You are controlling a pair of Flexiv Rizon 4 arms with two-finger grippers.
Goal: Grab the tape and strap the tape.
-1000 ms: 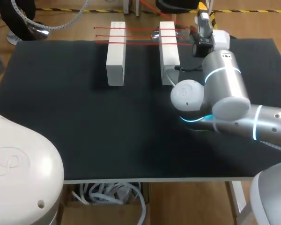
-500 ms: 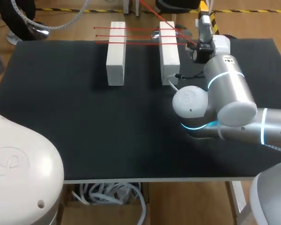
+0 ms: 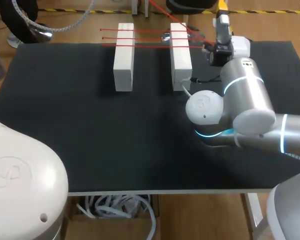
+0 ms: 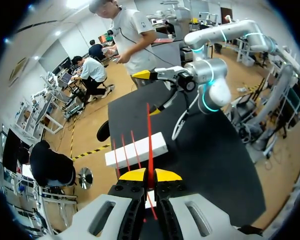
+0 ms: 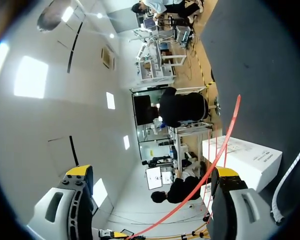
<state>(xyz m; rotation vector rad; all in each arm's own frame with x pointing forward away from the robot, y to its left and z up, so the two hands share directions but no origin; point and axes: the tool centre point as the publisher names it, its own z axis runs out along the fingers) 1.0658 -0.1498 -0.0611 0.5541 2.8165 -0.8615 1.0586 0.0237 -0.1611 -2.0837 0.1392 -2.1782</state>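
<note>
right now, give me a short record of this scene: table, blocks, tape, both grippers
table: black tabletop
blocks: two white rectangular blocks, side by side, apart
tape: thin red tape, three strands stretched across both blocks, another slanting off past the far edge
left gripper: shut on the tape, a block ahead of it
right gripper: open, a tape strand passing one finger

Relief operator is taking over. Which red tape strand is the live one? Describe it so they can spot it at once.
At the far edge of the black table stand two white blocks with three red strands lying flat and parallel across them. The live strand is the fourth: alone among them it slants diagonally over the right block, pinched in the left gripper.
</note>
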